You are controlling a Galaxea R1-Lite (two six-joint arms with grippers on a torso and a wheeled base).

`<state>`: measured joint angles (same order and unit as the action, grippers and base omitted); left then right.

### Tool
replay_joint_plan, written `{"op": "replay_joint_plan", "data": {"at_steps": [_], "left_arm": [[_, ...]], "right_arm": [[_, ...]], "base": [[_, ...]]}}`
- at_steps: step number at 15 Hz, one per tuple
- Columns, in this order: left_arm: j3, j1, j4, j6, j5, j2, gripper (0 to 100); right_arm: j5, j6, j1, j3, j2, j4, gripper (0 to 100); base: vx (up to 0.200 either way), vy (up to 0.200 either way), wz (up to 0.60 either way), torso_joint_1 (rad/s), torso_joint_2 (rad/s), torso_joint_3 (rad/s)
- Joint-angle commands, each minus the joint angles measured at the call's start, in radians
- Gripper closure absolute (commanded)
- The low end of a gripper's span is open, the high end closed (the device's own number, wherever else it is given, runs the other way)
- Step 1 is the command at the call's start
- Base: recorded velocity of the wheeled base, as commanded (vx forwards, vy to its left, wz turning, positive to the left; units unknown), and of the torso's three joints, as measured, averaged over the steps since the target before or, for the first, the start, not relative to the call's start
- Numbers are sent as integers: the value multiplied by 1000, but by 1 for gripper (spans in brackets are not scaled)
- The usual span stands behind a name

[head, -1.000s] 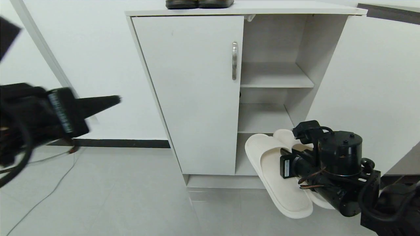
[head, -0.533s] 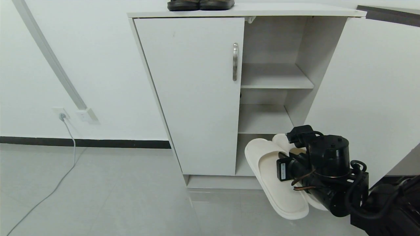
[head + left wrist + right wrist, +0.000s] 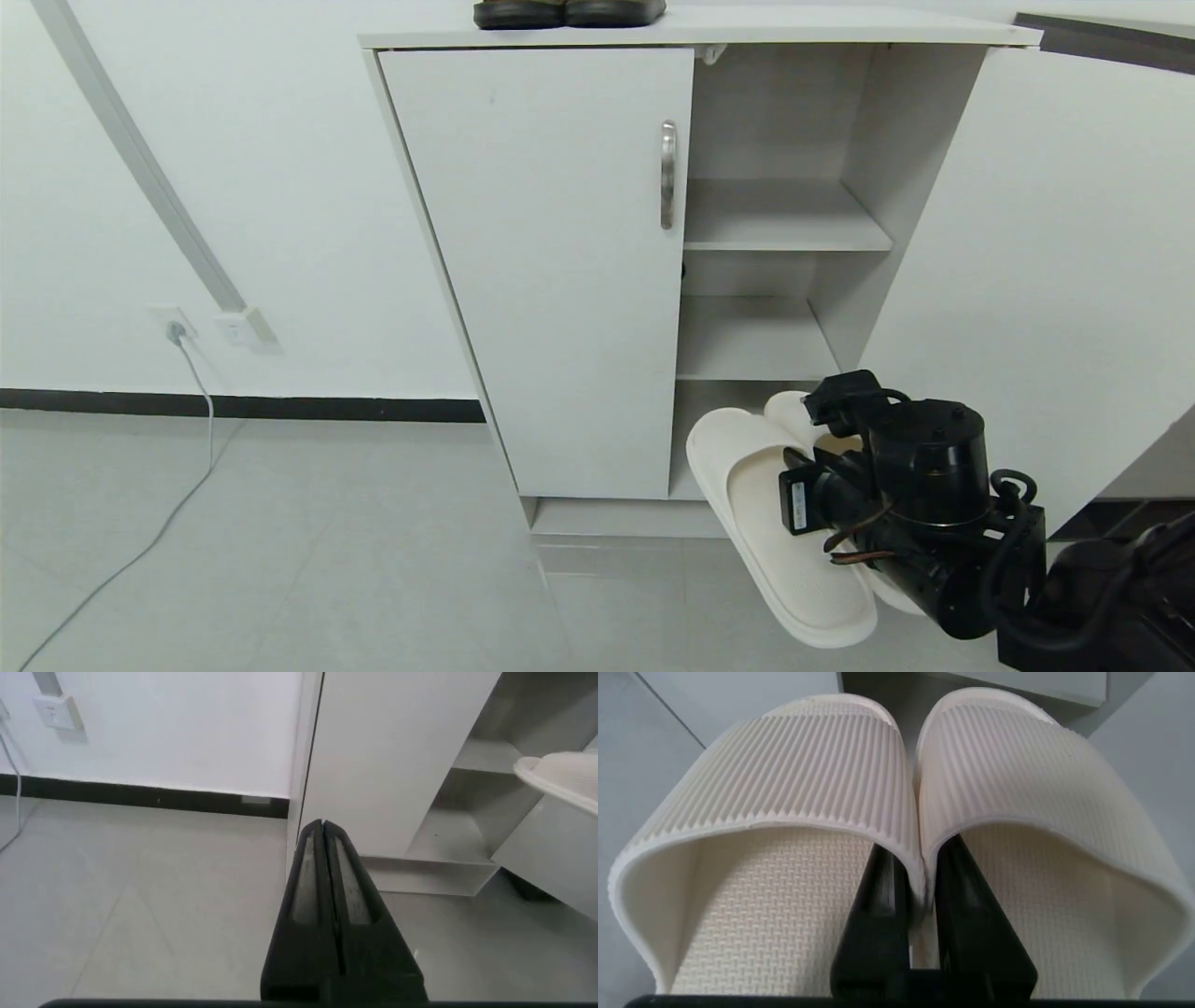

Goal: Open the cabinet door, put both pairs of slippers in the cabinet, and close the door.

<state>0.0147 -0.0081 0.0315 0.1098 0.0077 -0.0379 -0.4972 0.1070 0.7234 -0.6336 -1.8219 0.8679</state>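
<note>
White slippers (image 3: pixel 758 485), a ribbed pair lying side by side with soles down, are clamped by the right pincer (image 3: pixel 920 873). Its two black fingers (image 3: pixel 878 905) reach in from the heel end, one inside each slipper, and squeeze the touching inner edges of the straps between them. The pair hangs tilted above the tiled floor (image 3: pixel 327 560), toes higher and pointing at the cabinet (image 3: pixel 920 140), heels lower and nearer the robot. The toes lie at the mouth of the bottom compartment (image 3: pixel 695 439); whether they are past its front edge I cannot tell.

The cabinet's right door (image 3: pixel 1055 280) is swung wide open, baring the upper shelf (image 3: pixel 780 219) and the middle shelf (image 3: pixel 747 341). The left door (image 3: pixel 541 280) is closed, with its metal handle (image 3: pixel 667 175) upright along the inner edge. On the cabinet's top, above the left door, sit the dark slippers (image 3: pixel 568 11), close together at the front edge.

The left pincer (image 3: pixel 323 826) is closed with nothing in it, its fingers pressed flat together. It hangs over the floor, aimed at the cabinet's lower left corner and well apart from it.

On the wall to the left, a wall socket (image 3: pixel 173 327) has a grey cable (image 3: pixel 177 504) plugged in and trailing down across a dark skirting strip (image 3: pixel 280 407) onto the floor.
</note>
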Motion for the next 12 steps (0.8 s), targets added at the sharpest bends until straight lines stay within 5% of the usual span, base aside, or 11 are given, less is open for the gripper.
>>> {"op": "replay_joint_plan", "data": {"at_steps": [1, 6, 12], "left_arm": [[-10, 7, 2, -5, -6, 38, 100], [-12, 7, -36, -67, 26, 36, 100], [-12, 7, -35, -24, 18, 36, 100]], "right_arm": [[0, 0, 4, 2, 0, 0, 100], [-1, 5, 37, 2, -20, 14, 100], [-89, -4, 94, -54, -80, 57, 100]], "base": [[0, 0, 0, 0, 0, 0], [0, 0, 0, 0, 0, 0], [0, 0, 0, 0, 0, 0]]}}
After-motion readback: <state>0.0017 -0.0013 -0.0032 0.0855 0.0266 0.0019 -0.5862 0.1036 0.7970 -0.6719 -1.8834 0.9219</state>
